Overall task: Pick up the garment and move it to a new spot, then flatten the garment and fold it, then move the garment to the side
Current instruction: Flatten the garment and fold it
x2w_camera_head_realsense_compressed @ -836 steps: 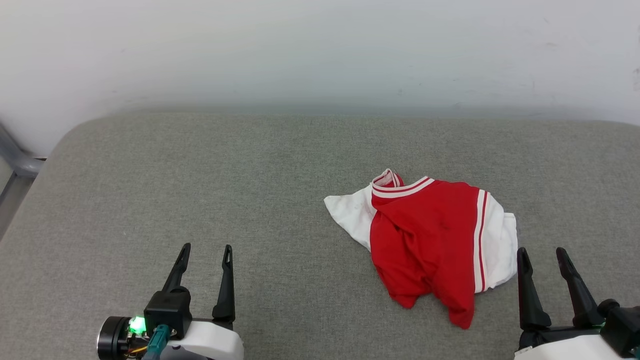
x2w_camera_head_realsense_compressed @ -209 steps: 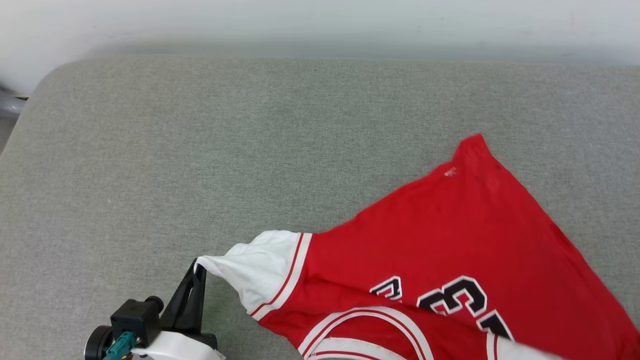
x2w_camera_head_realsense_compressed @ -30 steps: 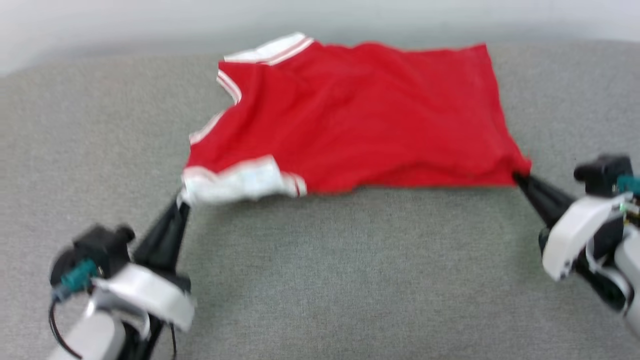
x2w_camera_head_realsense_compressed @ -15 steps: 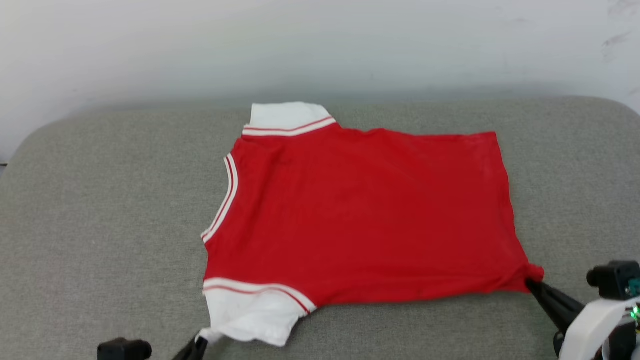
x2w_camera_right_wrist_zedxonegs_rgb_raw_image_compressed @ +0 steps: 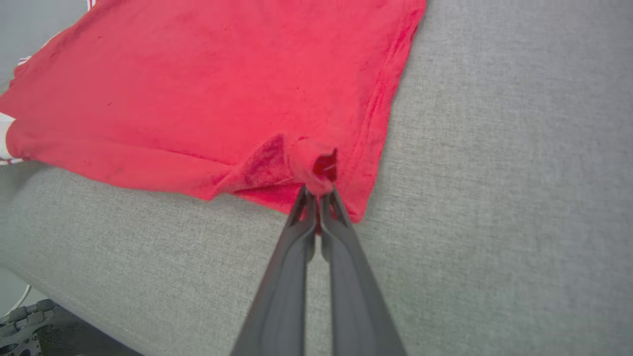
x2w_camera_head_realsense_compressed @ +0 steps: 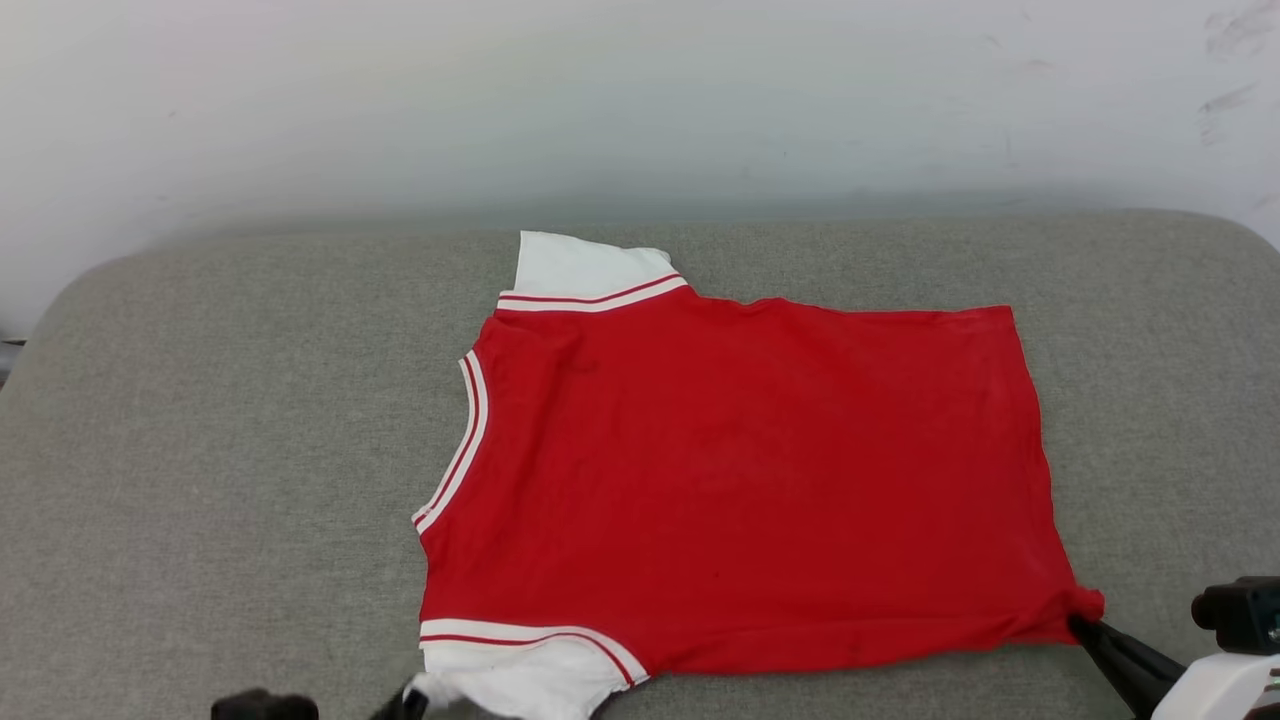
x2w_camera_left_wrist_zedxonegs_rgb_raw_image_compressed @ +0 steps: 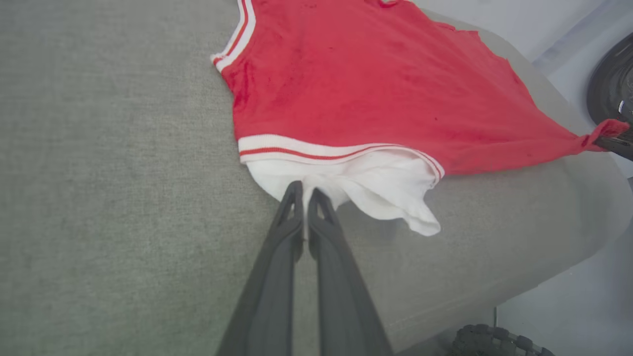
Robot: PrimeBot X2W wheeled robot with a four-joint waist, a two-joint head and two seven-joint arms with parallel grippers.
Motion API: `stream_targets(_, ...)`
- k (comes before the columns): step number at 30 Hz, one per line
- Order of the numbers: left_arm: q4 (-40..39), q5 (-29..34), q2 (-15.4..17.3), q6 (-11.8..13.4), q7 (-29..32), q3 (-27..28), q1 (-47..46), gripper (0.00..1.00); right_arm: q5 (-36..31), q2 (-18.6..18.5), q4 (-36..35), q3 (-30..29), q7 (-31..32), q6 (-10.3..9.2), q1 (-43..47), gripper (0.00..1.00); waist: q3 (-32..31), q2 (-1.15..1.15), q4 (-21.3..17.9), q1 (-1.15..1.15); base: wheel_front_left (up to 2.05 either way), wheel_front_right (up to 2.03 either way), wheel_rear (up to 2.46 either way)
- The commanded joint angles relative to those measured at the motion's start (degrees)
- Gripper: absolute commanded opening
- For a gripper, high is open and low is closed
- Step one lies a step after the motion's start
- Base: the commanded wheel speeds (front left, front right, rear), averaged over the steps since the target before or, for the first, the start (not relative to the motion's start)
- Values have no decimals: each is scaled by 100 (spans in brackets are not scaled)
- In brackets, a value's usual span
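Grey tabletop (x2w_camera_head_realsense_compressed: 200,450) carries the garment (x2w_camera_head_realsense_compressed: 740,480) spread out; left gripper (x2w_camera_left_wrist_zedxonegs_rgb_raw_image_compressed: 302,190) pinches its white sleeve (x2w_camera_left_wrist_zedxonegs_rgb_raw_image_compressed: 381,195), right gripper (x2w_camera_right_wrist_zedxonegs_rgb_raw_image_compressed: 318,194) its hem corner (x2w_camera_right_wrist_zedxonegs_rgb_raw_image_compressed: 314,165), likely to pull it taut.

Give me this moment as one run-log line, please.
phase: flattening | garment: spread flat, red side up, on grey cushion | left gripper: shut on white sleeve | right gripper: shut on hem corner

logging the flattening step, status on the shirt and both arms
Left jaws shut on the white sleeve. Right jaws shut on a red hem corner. The shirt lies spread out on the grey cushion. Nothing in the way.
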Motion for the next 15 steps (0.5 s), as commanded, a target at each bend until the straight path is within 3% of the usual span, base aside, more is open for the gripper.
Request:
stream_targets(1, 26, 107, -2, -44, -83, 17, -190, 0, -69, 45, -56, -80, 39, -4, 62, 0, 12, 0, 0, 0, 0, 0, 0)
stream_targets(15, 706, 638, 51, -571, 3, 40, -2272, 0, -138, 344, -350, -694, 349, -4, -530, 0, 595, 0, -150, 0, 0, 0, 0)
